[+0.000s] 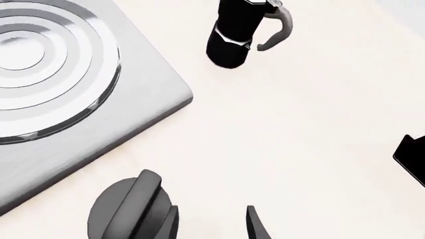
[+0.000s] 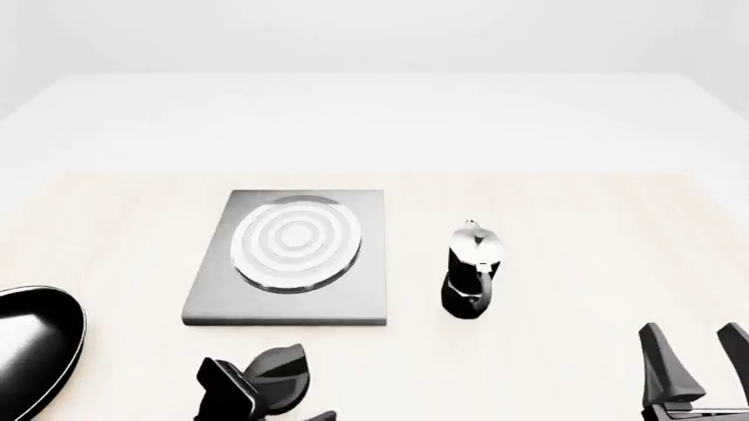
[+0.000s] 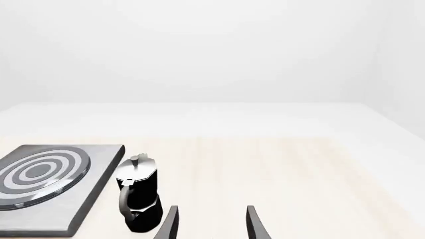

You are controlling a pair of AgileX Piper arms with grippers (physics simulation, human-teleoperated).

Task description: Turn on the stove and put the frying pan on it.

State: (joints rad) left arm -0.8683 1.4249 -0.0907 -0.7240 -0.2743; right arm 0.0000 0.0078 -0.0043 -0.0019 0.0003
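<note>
— Where's the stove?

— The grey plate of the stove lies flat on the table, a bit left of the middle, with its ringed burner bare. Its black knob sits apart from the plate, just off the near edge, on the table.

— And the frying pan?

— The frying pan is at the far left edge of the front view, near the plate's near-left corner but clear of it. It looks tilted, with its dark inside showing; the handle is out of sight.

— What are the arms doing?

— The left gripper is right at the knob. In the front view its dark fingers merge with the knob, so I can't tell how wide they stand or whether they touch it. The right gripper hangs near the table's near-right edge, its two fingers spread and nothing between them.

— Anything else?

— A black-and-silver coffee pot stands upright just right of the plate, between it and the right gripper.
</note>
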